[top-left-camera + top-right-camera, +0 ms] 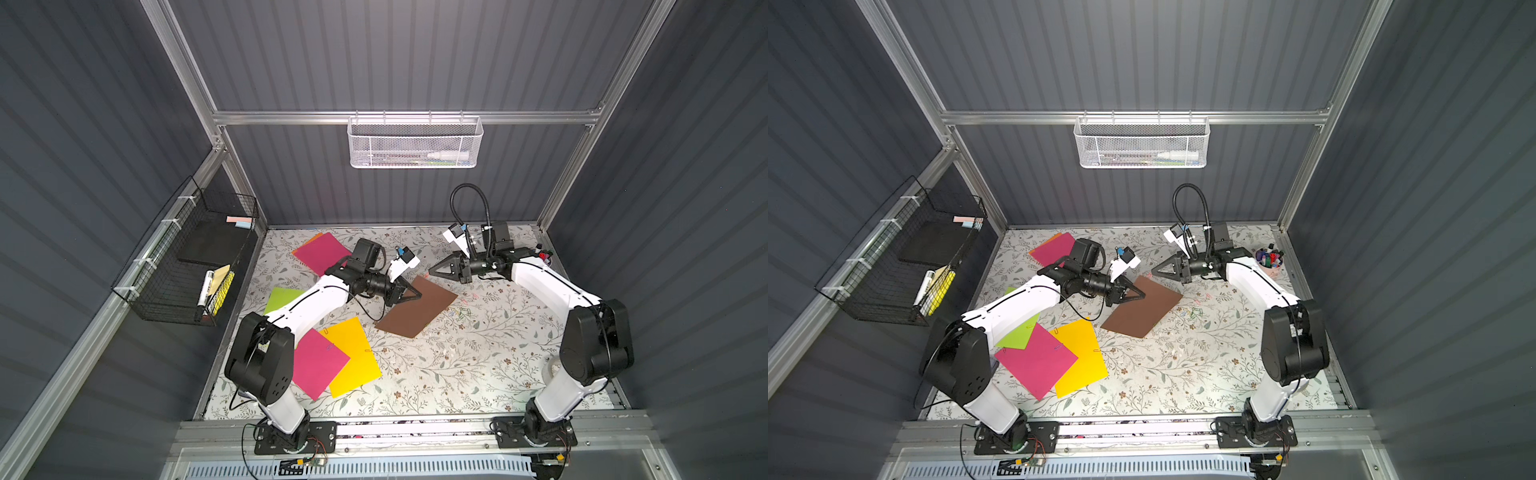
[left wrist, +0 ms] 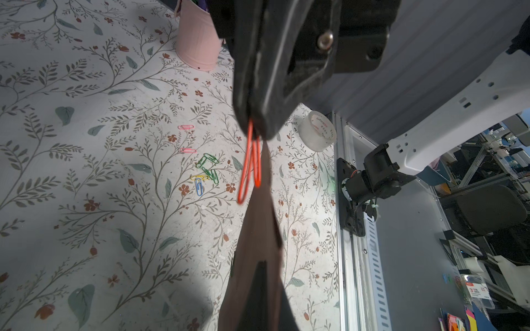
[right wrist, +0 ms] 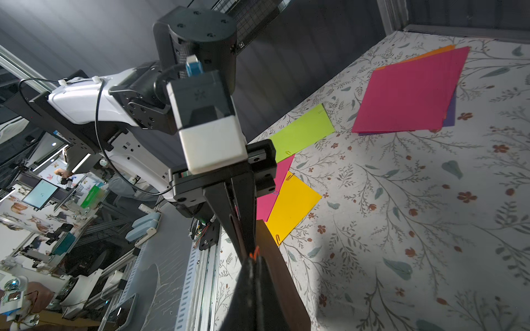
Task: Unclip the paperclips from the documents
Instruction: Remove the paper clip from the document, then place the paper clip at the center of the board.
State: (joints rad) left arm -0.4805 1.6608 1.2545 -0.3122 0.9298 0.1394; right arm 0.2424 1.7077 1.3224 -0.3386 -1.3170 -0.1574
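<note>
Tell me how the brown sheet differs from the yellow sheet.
The brown sheet is pinched by the left hand; the yellow sheet lies untouched. The brown sheet lies apart from other sheets; the yellow sheet is partly under a magenta sheet. Both are plain single-colour paper.

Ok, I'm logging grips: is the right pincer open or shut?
Shut on the orange paperclip: in the left wrist view the right pincer has its jaws pressed together with the clip's loops sticking out.

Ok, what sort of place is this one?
Probably a robot test cell in a lab, dressed as a desk: an aluminium frame with grey panel walls boxes in the floral tabletop, a black wire basket of stationery hangs on one wall, and a monitor and chair show beyond the cell.
</note>
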